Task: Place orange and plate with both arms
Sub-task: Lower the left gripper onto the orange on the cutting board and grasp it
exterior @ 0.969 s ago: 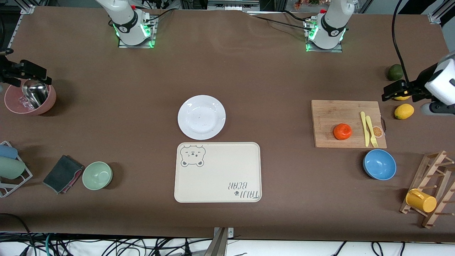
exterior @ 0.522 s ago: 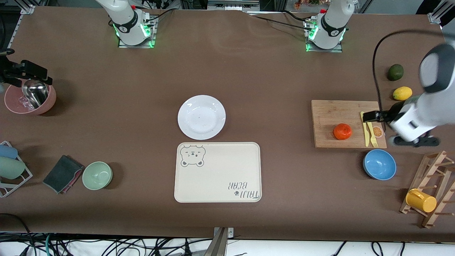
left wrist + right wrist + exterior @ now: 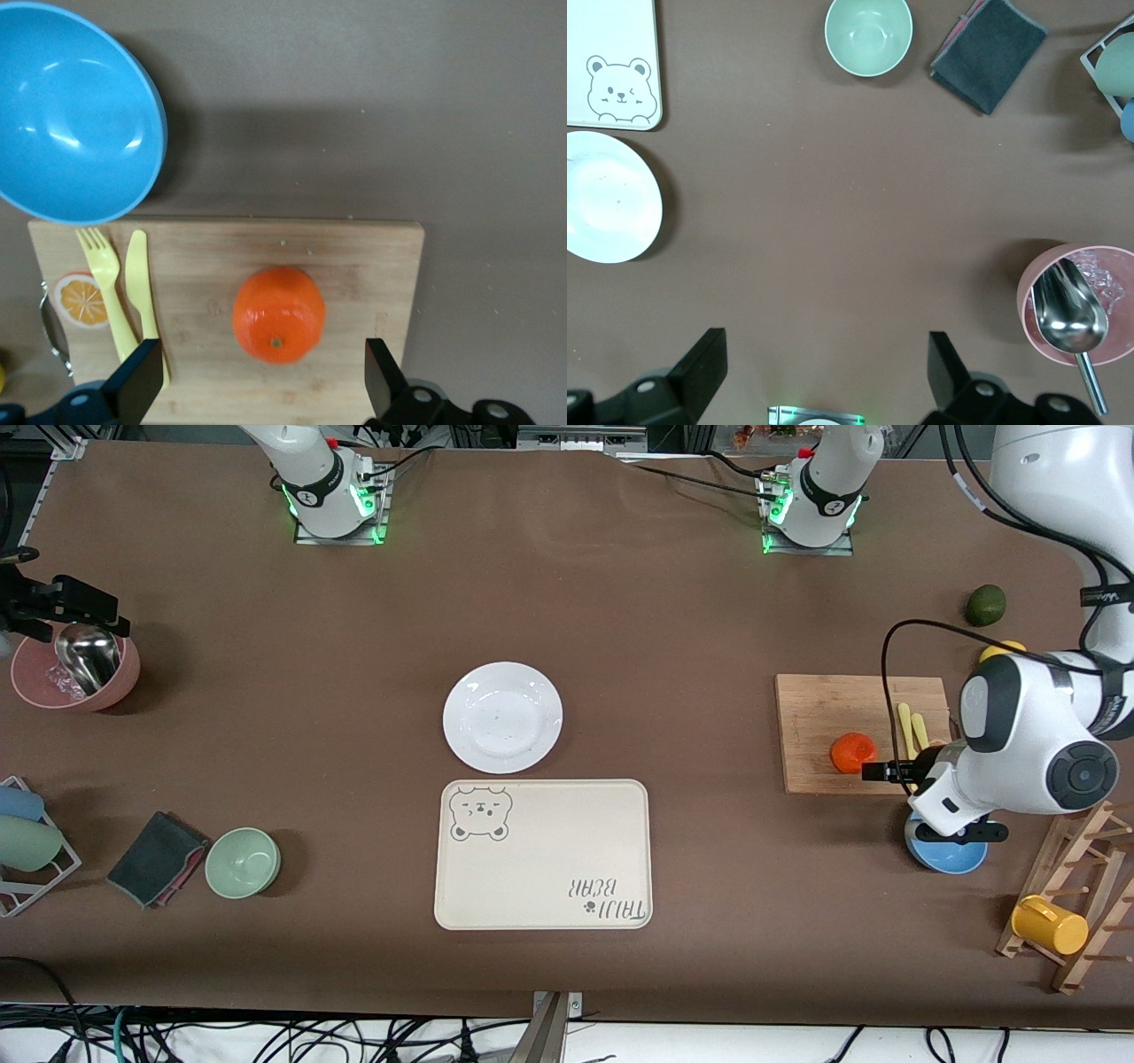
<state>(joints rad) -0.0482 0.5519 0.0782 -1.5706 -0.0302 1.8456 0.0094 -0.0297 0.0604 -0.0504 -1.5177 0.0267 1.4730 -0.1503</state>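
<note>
The plate (image 3: 502, 716) is sitting mid-tabletop, just beside the bear-print tray (image 3: 543, 855), which is lying nearer the front camera. The orange (image 3: 850, 752) is resting on the cutting board (image 3: 833, 713) toward the left arm's end, beside the fork (image 3: 102, 283) and knife (image 3: 144, 292).

- Bright orange-red orange (image 3: 278, 314) on a pale wooden cutting board (image 3: 354, 257)
- Glossy white plate (image 3: 502, 716)
- Beige tray (image 3: 542, 855), grey bear print
- Blue bowl (image 3: 71, 115)
- Yellow fork (image 3: 102, 274) and yellow knife (image 3: 142, 283)
- Brown table (image 3: 664, 629)
</note>
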